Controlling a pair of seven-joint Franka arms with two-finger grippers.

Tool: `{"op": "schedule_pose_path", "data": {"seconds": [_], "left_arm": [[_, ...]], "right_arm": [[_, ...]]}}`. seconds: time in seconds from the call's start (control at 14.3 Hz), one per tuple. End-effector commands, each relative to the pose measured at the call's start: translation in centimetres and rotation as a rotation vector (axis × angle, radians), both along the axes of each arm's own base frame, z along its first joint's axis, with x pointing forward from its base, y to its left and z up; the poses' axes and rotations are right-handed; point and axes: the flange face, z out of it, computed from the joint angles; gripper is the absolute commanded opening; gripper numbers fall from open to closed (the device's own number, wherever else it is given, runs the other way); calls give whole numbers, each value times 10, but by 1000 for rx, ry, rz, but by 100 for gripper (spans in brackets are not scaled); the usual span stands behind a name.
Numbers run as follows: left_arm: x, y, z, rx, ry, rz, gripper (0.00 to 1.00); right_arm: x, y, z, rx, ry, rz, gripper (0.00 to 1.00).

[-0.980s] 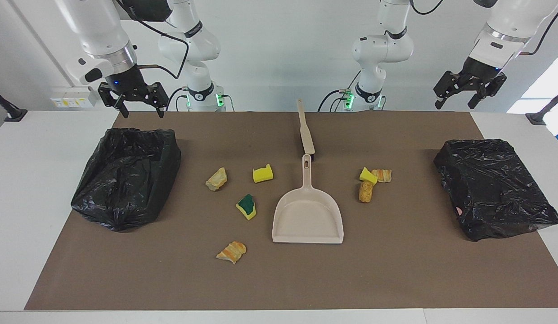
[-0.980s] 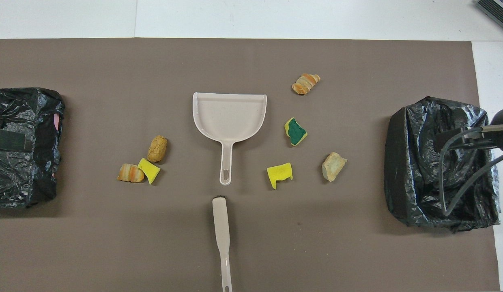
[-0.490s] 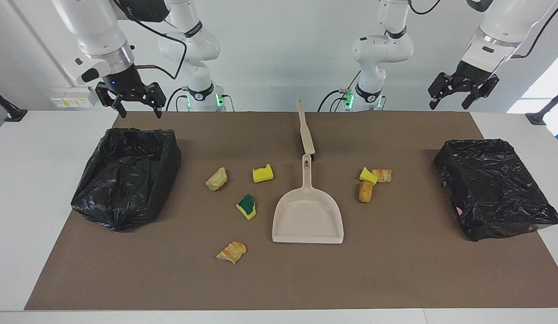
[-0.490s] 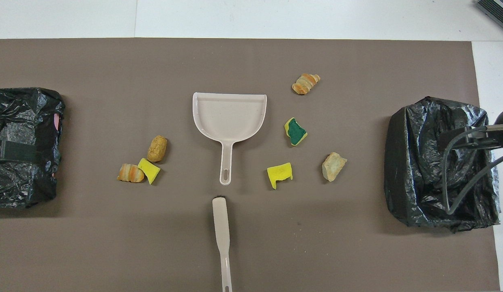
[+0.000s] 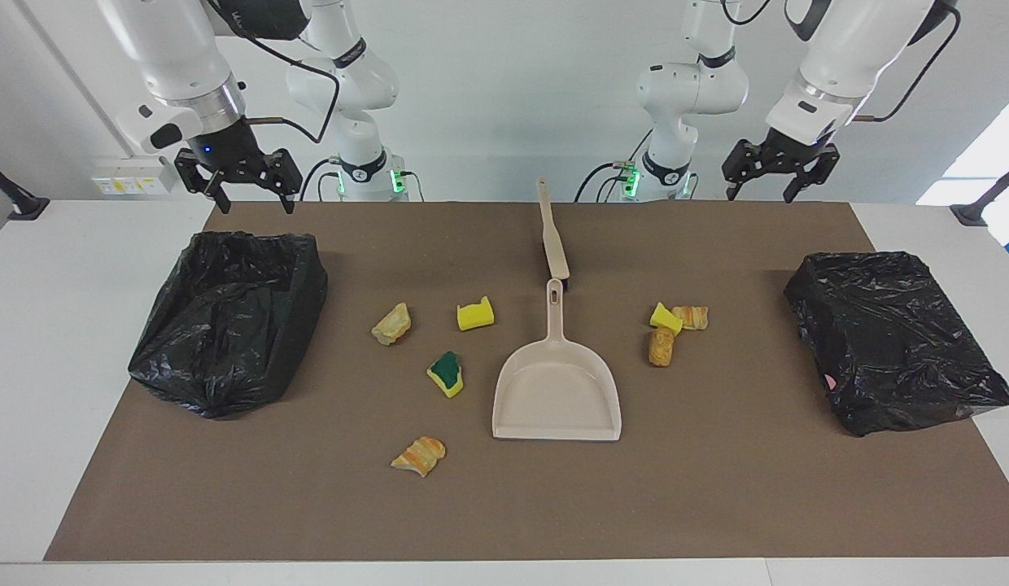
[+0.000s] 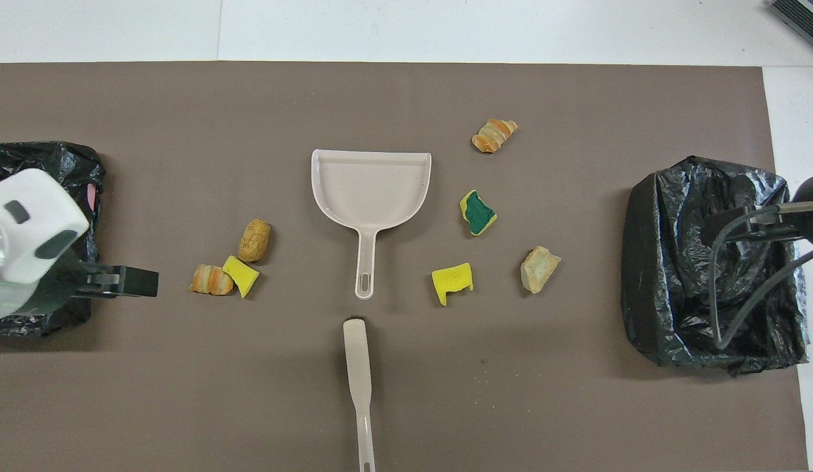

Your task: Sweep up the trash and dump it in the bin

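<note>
Lying on: brown mat (image 5: 716, 488) that covers the white counter (image 5: 49, 366), matte and flat.
Trash: seven small scraps (image 5: 444, 373) in two groups, all on the mat, none in a bin.
Group toward the right arm's end: a tan crumbly chunk (image 5: 391, 324), a yellow sponge bit (image 5: 475, 313), a yellow-and-green sponge (image 6: 477, 212) and, farthest from the robots, an orange-striped chunk (image 5: 418, 455).
Group toward the left arm's end: a yellow sponge wedge (image 5: 666, 317) touching a striped chunk (image 5: 692, 317), with a grainy tan lump (image 5: 661, 346) just beside them.
Dustpan: beige plastic dustpan (image 5: 556, 391), smooth, its scoop mouth pointing away from the robots, handle toward them, lying between the two groups.
Brush: beige brush (image 5: 552, 240) lying in line with the dustpan handle, nearer to the robots, apart from it.
Bins: two bins lined with crinkled glossy black bags; one (image 5: 228, 317) at the right arm's end shows an open mouth, the other (image 5: 891, 338) at the left arm's end.
Left pincer: left pincer (image 5: 770, 175) hangs wide open and empty high near the inner edge of its bin, well apart from the scraps.
Right pincer: right pincer (image 5: 246, 189) hangs wide open and empty over its bin, well apart from the trash.
</note>
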Motion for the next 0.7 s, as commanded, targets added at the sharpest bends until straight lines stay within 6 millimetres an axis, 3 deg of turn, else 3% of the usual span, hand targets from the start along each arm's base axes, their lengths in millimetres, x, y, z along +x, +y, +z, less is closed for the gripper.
{"op": "schedule_pose_path", "data": {"seconds": [0.0, 0.14, 0.28, 0.49, 0.63], "left_arm": [[-26, -38, -21, 5, -5, 8, 100], [-49, -77, -44, 12, 9, 7, 100], [-87, -116, -67, 10, 3, 27, 100], [-129, -149, -83, 11, -3, 61, 100], [-149, -175, -109, 10, 13, 117, 100]], "right_arm": [[2, 8, -2, 11, -12, -17, 100], [6, 15, -7, 13, -7, -6, 100], [13, 41, -25, 15, 17, 18, 100], [23, 68, -51, 51, 56, 37, 100], [33, 74, -67, 89, 61, 32, 100]]}}
